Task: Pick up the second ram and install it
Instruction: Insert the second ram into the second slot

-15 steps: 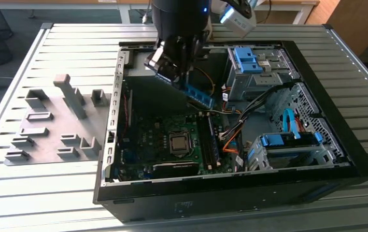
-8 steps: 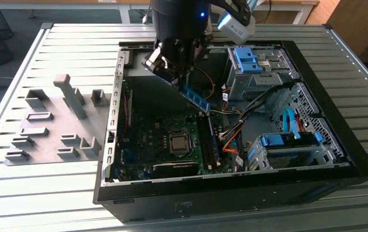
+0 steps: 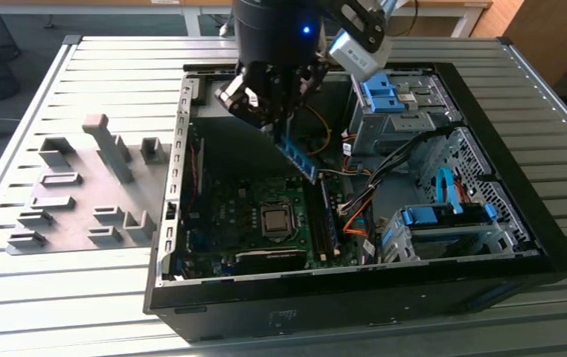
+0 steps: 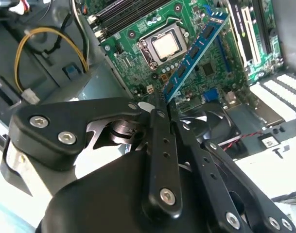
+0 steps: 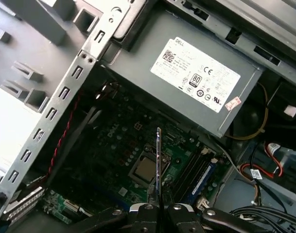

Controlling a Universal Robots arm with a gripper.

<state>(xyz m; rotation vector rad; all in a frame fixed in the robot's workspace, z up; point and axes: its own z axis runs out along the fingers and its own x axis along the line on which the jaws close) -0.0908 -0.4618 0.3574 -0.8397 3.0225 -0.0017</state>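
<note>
Slatted metal table [image 3: 65, 305], open computer case [image 3: 313, 312]; fingers [image 4: 163, 145] clamped on second ram [image 4: 194, 48], tilted above motherboard [image 4: 128, 63].

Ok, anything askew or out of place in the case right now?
Nothing damaged or spilled. The one thing off square is the second ram: clamped in the gripper, it hangs slanted above the motherboard in the exterior view, not seated in any slot.

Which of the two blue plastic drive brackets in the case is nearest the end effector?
The blue plastic bracket at the case's far end in the exterior view, beside the end effector; the other bracket sits near the front corner.
</note>
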